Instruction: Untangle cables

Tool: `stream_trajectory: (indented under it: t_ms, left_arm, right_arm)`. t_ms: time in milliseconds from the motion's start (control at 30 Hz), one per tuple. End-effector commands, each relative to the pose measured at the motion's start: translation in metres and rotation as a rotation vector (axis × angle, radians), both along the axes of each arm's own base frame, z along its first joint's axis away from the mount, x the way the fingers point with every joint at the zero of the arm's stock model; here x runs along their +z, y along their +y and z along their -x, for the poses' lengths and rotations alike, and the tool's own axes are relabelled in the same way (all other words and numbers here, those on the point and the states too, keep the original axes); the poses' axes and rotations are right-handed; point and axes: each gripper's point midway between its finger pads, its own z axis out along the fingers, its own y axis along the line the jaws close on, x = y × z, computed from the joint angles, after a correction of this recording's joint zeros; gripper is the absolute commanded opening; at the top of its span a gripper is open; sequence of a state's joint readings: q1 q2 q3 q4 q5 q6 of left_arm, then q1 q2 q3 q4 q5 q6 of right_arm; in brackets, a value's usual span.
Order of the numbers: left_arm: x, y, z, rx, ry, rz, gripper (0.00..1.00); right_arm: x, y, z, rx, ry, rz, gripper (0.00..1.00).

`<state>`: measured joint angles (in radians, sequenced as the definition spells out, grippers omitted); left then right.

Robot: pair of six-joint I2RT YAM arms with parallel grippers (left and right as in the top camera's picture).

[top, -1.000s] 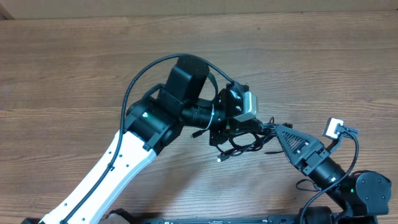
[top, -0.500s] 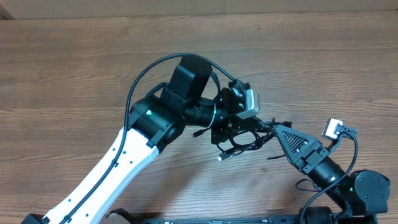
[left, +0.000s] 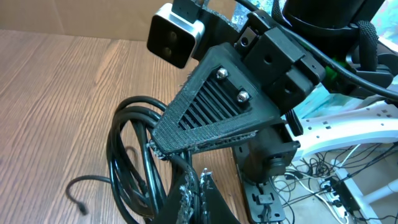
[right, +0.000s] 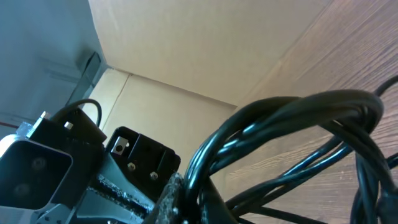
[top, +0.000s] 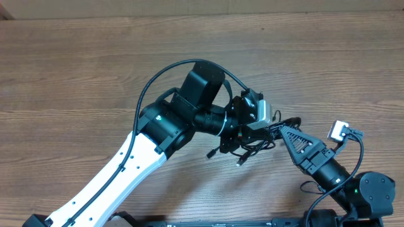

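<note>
The cables (top: pixel 243 149) are a tangled bundle of thin black cords held well above the table between the two arms. One plug end (top: pixel 212 153) and a silver-tipped end (top: pixel 240 163) hang out to the left. My left gripper (top: pixel 247 133) is shut on the bundle from the left; in the left wrist view its fingertips (left: pixel 194 177) are pressed together beside the cable loops (left: pixel 127 149). My right gripper (top: pixel 279 129) meets the bundle from the right. In the right wrist view it (right: pixel 189 186) is shut on the cables (right: pixel 298 112), which arch up out of its jaws.
The two grippers are nearly touching; the right gripper's ribbed finger (left: pixel 211 106) fills the left wrist view, and the left wrist's camera (right: pixel 31 168) shows in the right wrist view. The wooden table (top: pixel 76 75) stretches left and back. The right arm's base (top: pixel 372 192) sits at the front right.
My left arm has swung right, carrying the bundle toward the right gripper. The right gripper's jaws have closed on the cables. The hanging plug ends shifted right.
</note>
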<state>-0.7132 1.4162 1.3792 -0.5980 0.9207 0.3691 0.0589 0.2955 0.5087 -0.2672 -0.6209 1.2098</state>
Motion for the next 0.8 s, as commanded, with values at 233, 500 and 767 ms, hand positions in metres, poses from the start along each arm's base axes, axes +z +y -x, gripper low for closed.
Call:
stream_trajectory:
  t_ms: [233,500,767]
  left_arm:
    - [0.006,-0.002,-0.010,0.059,-0.031,-0.009,0.04]
    - [-0.022,0.018,-0.065,0.451,0.021,-0.185,0.04]
    - [-0.038,0.039,-0.087,0.650,0.074,-0.273,0.04]
  right_arm:
    - [0.004,-0.003,0.000,-0.019,-0.012,0.010,0.04]
    - [0.012,0.002,0.004,0.015,-0.048,0.008,0.04]
    - [0.013,0.003,0.005,0.025,-0.057,0.011,0.04]
